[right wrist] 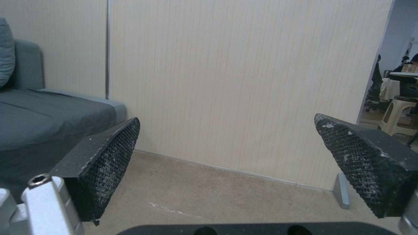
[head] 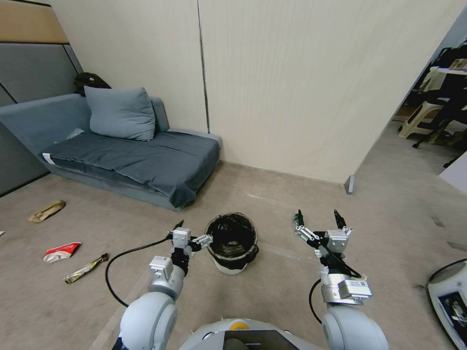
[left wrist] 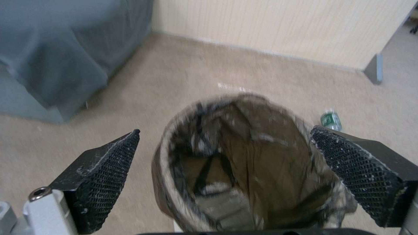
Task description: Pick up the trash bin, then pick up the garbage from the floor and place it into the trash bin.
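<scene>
The trash bin (head: 231,243) stands upright on the floor (head: 272,204) directly ahead of the robot, a short way out from the wall (head: 311,87) and off the near corner of the sofa (head: 126,155). Its black liner is folded over the rim, so the mouth gapes open and ready to take litter.

The left hand (head: 192,234) sits at the bin's left side, level with the rim. In the left wrist view its pads (left wrist: 104,176) are spread wide, with the bin's mouth (left wrist: 244,169) lying between them. The pads appear close to the rim, but I cannot tell whether either one touches it. That placement suits a grip across the rim, which I judge to be the step in hand: the bin is not yet lifted.

The right hand (head: 318,219) hangs to the bin's right, apart from it, its fingers (right wrist: 109,163) spread and facing the bare wall, seemingly kept free for the litter.

The garbage lies well off to the left on the floor: a red-and-white packet (head: 61,252), a yellowish wrapper (head: 85,269) just beside it, and a brown paper bag (head: 46,210) farther out, near the sofa front. A small green-labelled bottle (left wrist: 331,120) lies just beyond the bin.
</scene>
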